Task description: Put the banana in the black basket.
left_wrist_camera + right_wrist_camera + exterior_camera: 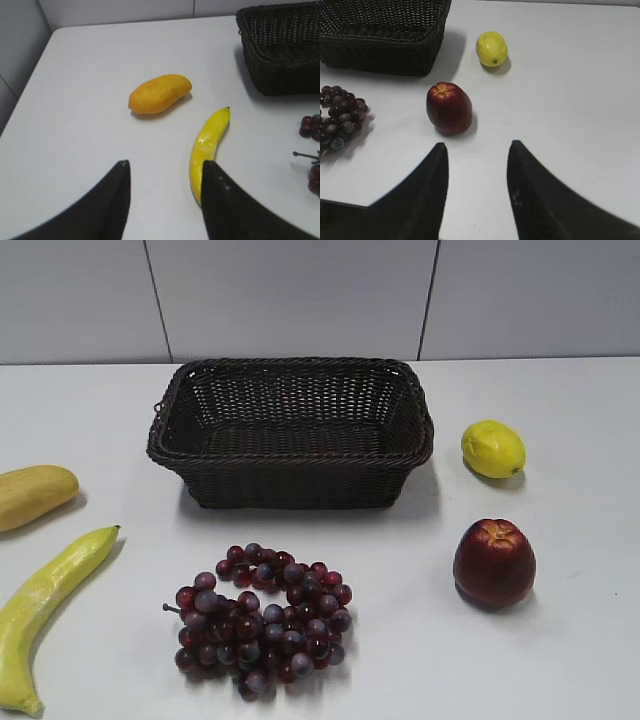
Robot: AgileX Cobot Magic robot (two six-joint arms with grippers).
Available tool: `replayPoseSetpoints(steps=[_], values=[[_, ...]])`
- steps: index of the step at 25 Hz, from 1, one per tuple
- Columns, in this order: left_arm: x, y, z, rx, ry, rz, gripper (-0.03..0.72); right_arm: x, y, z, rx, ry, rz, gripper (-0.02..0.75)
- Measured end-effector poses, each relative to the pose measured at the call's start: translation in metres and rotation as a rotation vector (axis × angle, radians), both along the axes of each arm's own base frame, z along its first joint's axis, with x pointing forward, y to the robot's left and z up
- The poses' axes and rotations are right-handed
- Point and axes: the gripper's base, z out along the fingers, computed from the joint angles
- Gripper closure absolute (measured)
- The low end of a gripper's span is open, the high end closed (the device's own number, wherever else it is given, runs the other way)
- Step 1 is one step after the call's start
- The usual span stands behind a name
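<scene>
White table point(560, 660) under grey wall panels, lit evenly. Near the top centre of the exterior view, black basket point(290, 430), nothing inside. Lower left of that frame, banana point(45, 615) lying flat, green tip toward the basket, blunt end cut by the bottom edge. Just above it at the left edge, plump yellow-tan fruit point(30, 495), apart from the banana. Bottom centre, bunch of dark red grapes point(265, 620), between banana and red apple point(494, 562); lemon point(493, 448) right of the basket.

Left wrist view: left hand point(165, 172) spread open, holding nothing, low in the frame. Banana point(207, 145) running from centre down to the right fingertip, its lower end hidden behind that finger; contact not discernible. Bare table between the fingers and to the left of the yellow-tan fruit, table edge at far left. Basket corner at upper right, clear strip of table between it and the banana tip.

Right wrist view: right hand point(477, 155) open as well, empty, above bare table, apple just beyond it.
</scene>
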Motion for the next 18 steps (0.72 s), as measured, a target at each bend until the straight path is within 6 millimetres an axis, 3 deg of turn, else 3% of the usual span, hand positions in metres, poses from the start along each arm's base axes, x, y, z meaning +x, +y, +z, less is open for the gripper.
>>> replayPoseSetpoints(steps=[7,13,18], values=[[0.038,-0.006,0.005,-0.055,0.232,-0.028,0.235,0.000,0.000,0.000,0.000,-0.001,0.000,0.439],[0.077,-0.007,0.003,-0.053,0.410,-0.019,0.092,0.000,0.000,0.000,0.000,-0.001,0.000,0.439],[0.104,-0.006,-0.002,-0.034,0.526,-0.008,0.078,0.000,0.000,0.000,0.000,-0.001,0.000,0.439]])
